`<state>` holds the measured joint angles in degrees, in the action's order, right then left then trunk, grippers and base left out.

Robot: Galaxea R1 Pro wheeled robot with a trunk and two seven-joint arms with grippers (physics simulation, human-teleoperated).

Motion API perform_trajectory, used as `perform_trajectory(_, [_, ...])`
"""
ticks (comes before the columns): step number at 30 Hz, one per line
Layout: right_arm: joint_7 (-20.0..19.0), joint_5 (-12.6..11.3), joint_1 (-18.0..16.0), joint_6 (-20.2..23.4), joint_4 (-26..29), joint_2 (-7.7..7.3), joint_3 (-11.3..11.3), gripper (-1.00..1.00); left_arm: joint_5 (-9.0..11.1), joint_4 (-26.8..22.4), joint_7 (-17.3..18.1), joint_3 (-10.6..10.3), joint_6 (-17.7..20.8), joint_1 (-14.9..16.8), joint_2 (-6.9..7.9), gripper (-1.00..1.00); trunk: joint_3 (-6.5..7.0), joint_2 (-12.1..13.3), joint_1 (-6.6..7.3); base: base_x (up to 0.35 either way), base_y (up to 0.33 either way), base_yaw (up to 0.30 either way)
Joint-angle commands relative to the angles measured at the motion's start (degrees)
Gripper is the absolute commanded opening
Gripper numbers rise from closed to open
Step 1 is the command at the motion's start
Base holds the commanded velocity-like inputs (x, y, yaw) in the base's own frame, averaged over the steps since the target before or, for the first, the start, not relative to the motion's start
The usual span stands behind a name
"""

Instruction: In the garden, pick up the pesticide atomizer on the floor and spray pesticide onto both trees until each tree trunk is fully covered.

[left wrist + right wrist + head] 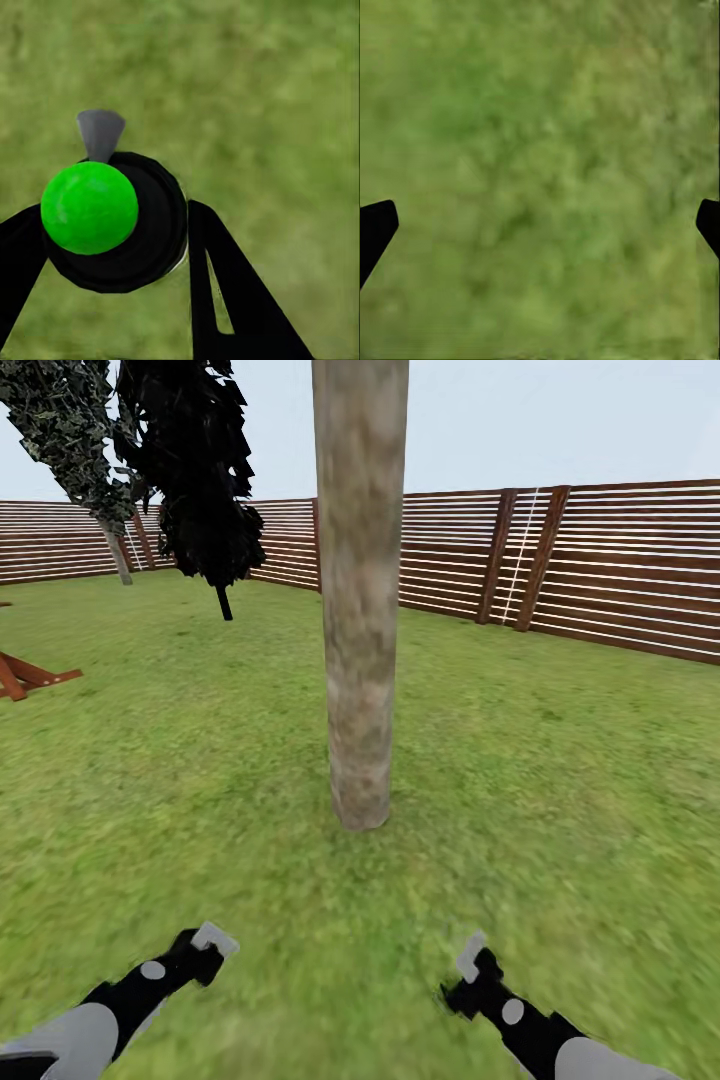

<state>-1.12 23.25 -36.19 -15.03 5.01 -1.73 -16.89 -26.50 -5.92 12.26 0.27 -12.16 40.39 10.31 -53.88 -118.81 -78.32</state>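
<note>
The pesticide atomizer (112,217), black with a green ball top and grey nozzle, sat clamped between the left gripper (112,247) fingers above the floor (270,97), while the right gripper (540,225) hung spread wide, short of the tree trunk (360,620).

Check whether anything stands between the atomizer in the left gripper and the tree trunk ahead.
Nothing visible does. The atomizer sits between the left gripper's fingers, and open grass runs from there to the tree trunk.
</note>
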Motion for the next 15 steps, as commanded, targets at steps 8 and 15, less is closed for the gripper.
perform_trajectory(8, [13.65,-26.85,0.75,-2.77,-2.65,-2.3,-0.33,1.0,17.59,-6.75,-7.06,6.02,23.53,0.29,-4.62,-1.0,-0.04,-0.02,0.01,0.052,0.0,0.0])
perform_trajectory(15, [13.97,-28.01,3.51,-7.65,-2.63,-2.58,-0.19,1.0,16.54,-19.71,-7.19,5.74,35.67,0.38,-11.73,-1.0,-0.04,-0.02,0.01,0.309,-0.1,0.0])
